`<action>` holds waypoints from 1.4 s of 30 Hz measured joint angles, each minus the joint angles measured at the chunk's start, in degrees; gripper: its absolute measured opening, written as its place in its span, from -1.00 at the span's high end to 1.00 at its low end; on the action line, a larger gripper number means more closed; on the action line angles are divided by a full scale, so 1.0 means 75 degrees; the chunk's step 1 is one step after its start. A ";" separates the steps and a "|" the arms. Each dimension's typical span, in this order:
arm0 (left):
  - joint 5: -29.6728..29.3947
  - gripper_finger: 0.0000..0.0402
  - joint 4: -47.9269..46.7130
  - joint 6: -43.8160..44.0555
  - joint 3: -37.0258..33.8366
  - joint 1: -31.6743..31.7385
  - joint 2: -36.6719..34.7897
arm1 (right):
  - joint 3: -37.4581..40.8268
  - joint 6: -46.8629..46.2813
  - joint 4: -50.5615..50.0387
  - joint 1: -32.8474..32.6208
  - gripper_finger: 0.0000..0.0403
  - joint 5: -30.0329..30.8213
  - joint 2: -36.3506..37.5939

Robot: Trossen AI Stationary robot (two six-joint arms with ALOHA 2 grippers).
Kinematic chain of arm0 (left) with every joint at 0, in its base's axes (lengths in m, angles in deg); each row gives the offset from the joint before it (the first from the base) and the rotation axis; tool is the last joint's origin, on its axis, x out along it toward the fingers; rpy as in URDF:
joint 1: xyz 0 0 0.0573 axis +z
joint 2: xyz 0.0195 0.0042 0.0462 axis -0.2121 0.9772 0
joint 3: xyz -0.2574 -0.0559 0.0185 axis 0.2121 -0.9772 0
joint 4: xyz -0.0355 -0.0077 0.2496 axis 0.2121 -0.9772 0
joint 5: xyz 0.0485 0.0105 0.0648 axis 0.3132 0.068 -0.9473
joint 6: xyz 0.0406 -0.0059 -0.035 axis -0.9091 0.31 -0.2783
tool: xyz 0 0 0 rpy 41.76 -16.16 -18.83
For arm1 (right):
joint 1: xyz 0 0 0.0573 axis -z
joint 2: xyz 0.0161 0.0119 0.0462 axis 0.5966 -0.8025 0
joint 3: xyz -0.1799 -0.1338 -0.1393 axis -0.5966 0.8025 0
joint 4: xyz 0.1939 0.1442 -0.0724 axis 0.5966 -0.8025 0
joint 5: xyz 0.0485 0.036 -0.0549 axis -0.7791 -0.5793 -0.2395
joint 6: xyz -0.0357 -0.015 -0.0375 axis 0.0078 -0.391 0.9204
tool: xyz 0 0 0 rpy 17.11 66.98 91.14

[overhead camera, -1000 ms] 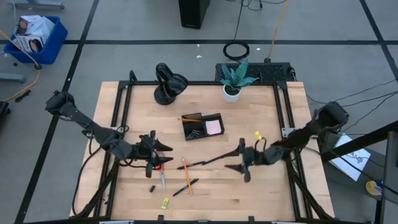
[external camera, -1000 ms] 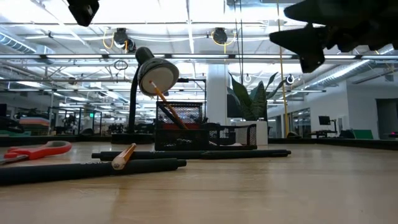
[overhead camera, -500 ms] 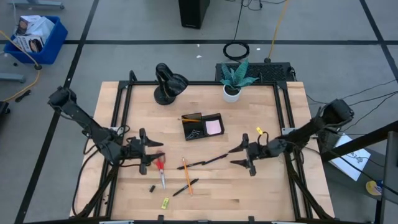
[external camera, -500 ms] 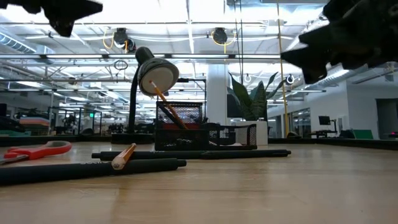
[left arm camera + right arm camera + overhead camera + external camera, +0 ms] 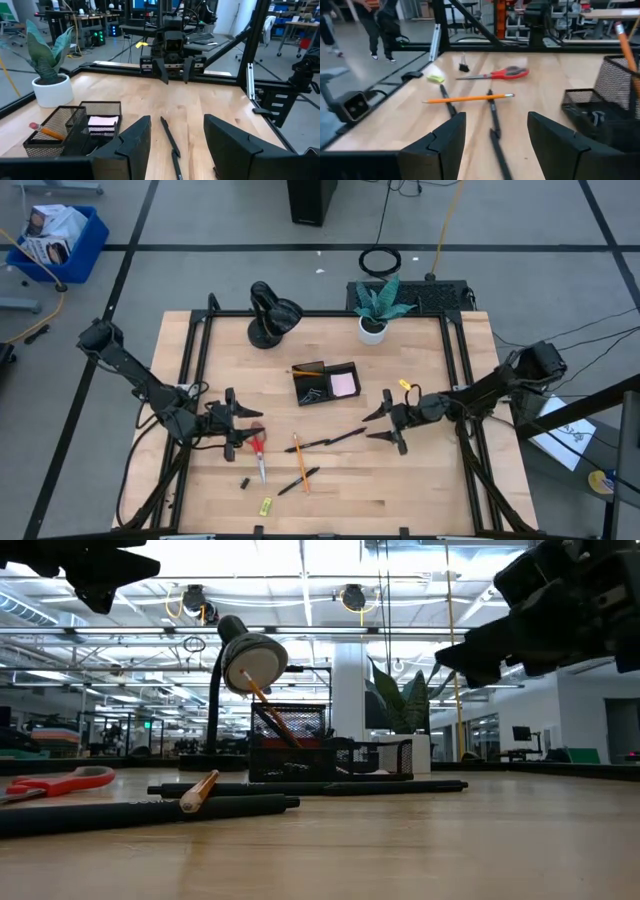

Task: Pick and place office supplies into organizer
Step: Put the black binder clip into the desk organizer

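Supplies lie loose on your tabletop (image 5: 420, 480): nearest you, the small yellow-green piece (image 5: 266, 505) and a tiny black clip (image 5: 243, 482). Slightly farther in are a short black pen (image 5: 299, 480), an orange pencil (image 5: 299, 461) and the red-handled scissors (image 5: 259, 455). Two black pens run end to end across the middle. Your left pincer (image 5: 236, 425) hovers just left of the scissors, fingers spread and empty. Your right pincer (image 5: 386, 423) hangs by the two pens' right end, also spread and empty. Farther back stands the organizer (image 5: 325, 383), with the pink sticky-note pad (image 5: 344, 384) in its right compartment and a second pencil (image 5: 307, 369) along its far-left edge.
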 joint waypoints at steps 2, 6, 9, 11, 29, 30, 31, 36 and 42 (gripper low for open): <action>0.0000 0.07 0.0002 0.0000 0.0000 0.0003 0.0000 | -0.0019 0.0176 -0.0104 0.0110 -0.01 -0.0007 -0.0002; 0.0000 0.07 0.0000 0.0003 0.0000 0.0003 0.0000 | -0.0022 0.0321 -0.0553 0.0184 -0.01 -0.0004 -0.0062; 0.0000 0.07 -0.0003 0.0006 0.0000 0.0001 0.0000 | -0.0022 0.0360 -0.0634 0.0189 -0.01 0.0003 -0.0217; 0.0003 0.07 0.0000 0.0008 0.0000 0.0003 0.0000 | -0.0025 0.0511 -0.0409 0.0235 -0.01 0.0010 -0.0429; 0.0006 0.07 0.0045 0.0015 0.0006 0.0003 0.0000 | -0.0357 0.1079 0.0509 0.1604 -0.01 -0.2185 -0.1751; 0.0006 0.07 0.0047 0.0012 0.0006 0.0003 0.0001 | -0.0348 0.1219 0.0433 0.1569 -0.01 -0.2185 -0.1881; 0.0006 0.07 0.0041 0.0015 0.0006 0.0003 0.0003 | -0.0325 0.1273 0.0370 0.1556 -0.01 -0.2184 -0.1968; 0.0009 0.07 0.0050 0.0012 0.0006 0.0003 0.0000 | -0.0345 0.1195 0.0591 0.1486 -0.01 -0.2184 -0.2089; 0.0008 0.07 0.0041 0.0012 0.0006 0.0003 0.0000 | -0.0394 0.1091 0.0773 0.1338 -0.01 -0.2176 -0.2409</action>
